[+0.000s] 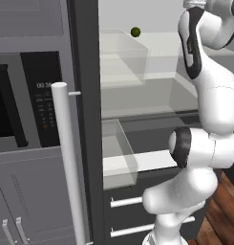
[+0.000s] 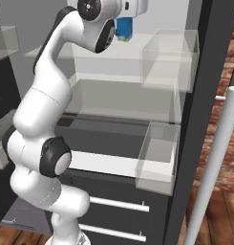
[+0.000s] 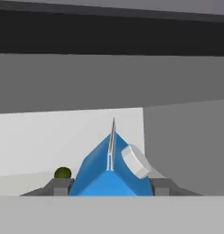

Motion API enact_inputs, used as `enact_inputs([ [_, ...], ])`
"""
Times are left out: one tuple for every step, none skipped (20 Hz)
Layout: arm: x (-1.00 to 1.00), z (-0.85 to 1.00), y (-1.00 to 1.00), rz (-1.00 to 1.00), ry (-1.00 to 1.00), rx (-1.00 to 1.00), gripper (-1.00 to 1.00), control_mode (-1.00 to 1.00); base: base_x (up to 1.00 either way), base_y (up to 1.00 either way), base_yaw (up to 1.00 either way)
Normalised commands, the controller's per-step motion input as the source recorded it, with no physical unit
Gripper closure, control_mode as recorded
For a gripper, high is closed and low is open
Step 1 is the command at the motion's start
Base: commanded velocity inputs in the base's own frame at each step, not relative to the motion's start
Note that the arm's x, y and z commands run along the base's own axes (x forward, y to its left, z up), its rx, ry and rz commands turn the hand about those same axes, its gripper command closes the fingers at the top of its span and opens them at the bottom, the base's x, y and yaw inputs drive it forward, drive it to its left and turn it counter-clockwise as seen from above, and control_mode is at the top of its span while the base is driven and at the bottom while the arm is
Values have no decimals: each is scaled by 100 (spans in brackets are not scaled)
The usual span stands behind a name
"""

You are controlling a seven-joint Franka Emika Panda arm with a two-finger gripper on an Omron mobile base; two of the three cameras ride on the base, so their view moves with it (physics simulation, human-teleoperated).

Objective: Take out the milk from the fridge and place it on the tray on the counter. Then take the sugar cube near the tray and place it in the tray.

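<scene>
Your fingertips [image 3: 61,186] sit on either side of the milk [image 3: 109,176], one against each flank of the blue carton, so the gripper [image 3: 109,189] looks closed about halfway onto it; read that as a grip, though the contact faces themselves are hidden low in the hand view. The carton is up on the top shelf of the fridge [image 2: 204,57], and in the right base view its blue body [image 2: 124,28] shows just below the wrist. Its gabled ridge points away from your palm, with a white round cap on the slope to one side.

Treat the carton as light but soft-walled: cardboard gives under a hard squeeze and its coated sides are probably slick. Hold it on the flat side panels below the gable, not on the sloped top or the cap, and keep it upright as you draw it out.

Near the carton, a small dark-green ball [image 1: 135,32] rests on the same shelf, just beside one fingertip in the hand view; avoid nudging it. Clear door bins [image 2: 168,60] hang at the side, the shelf ceiling is close above, and the open door with its silver bar handle [image 1: 66,158] stands by your retreat path.
</scene>
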Motion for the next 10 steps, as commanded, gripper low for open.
enact_inputs([
  [-100,2,19,-1,-3,0,100,-100,0,0,0],
  [-100,0,25,-1,-1,0,100,-100,0,0,0],
  [-100,0,26,0,0,0,100,-100,0,0,0],
  [-100,0,31,0,0,0,100,-100,0,0,0],
  [-100,0,30,0,0,0,100,-100,0,0,0],
  [-100,0,36,0,0,0,100,-100,0,0,0],
  [-100,0,34,0,0,0,100,-100,0,0,0],
  [-100,0,36,0,0,0,100,-100,0,0,0],
  [-100,0,37,0,-1,0,100,-100,0,0,0],
  [-100,0,35,0,-4,0,100,-100,0,0,0],
])
